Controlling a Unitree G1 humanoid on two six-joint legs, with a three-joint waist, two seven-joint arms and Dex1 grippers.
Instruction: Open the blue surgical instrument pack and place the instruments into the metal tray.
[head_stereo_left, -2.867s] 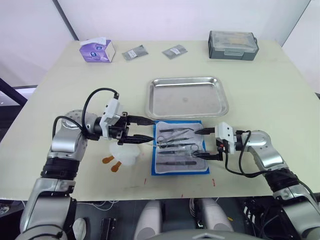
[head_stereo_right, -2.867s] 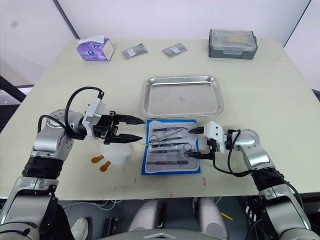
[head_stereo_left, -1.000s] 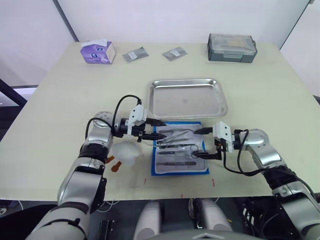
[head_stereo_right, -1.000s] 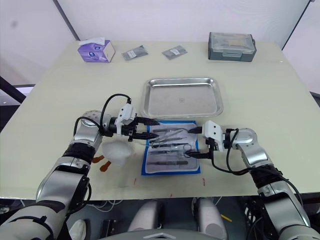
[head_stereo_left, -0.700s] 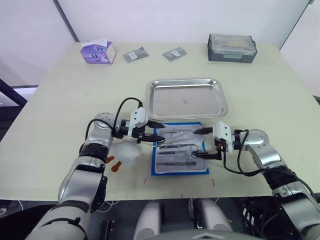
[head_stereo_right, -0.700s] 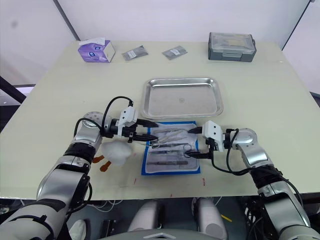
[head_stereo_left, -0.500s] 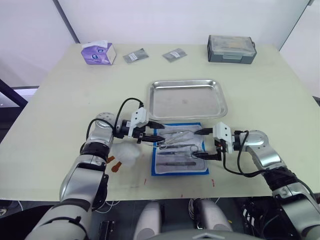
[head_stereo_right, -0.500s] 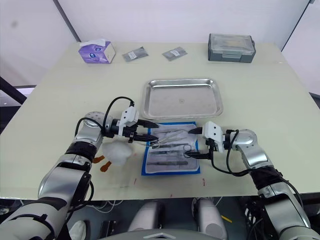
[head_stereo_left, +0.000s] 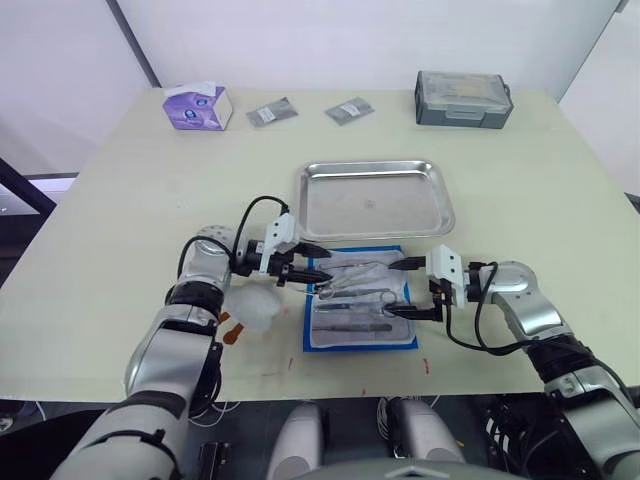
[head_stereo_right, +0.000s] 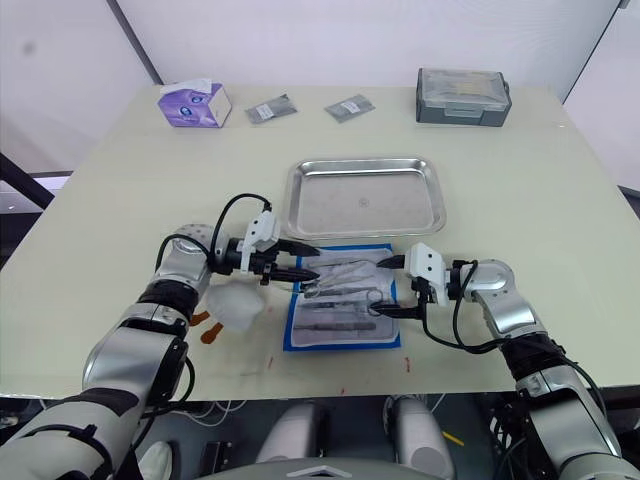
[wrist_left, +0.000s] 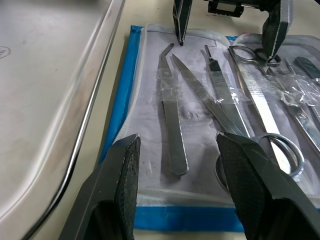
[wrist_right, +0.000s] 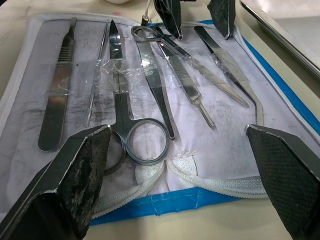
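The blue surgical instrument pack lies open and flat on the table just in front of the metal tray. Several slim instruments lie side by side on its pale inside, some under clear tape. My left gripper is open, low over the pack's left edge. A bent forceps lies between its fingers. My right gripper is open wide at the pack's right edge, facing the left one. Scissors with round handles lie between its fingers. Neither gripper holds anything.
A crumpled white wrapper with orange tabs lies left of the pack, under my left forearm. At the table's far side stand a purple tissue box, two grey sachets and a grey lidded box.
My left gripper has moved right, from left of the pack to over its left edge, and its fingers have narrowed a little. The right arm has stayed put.
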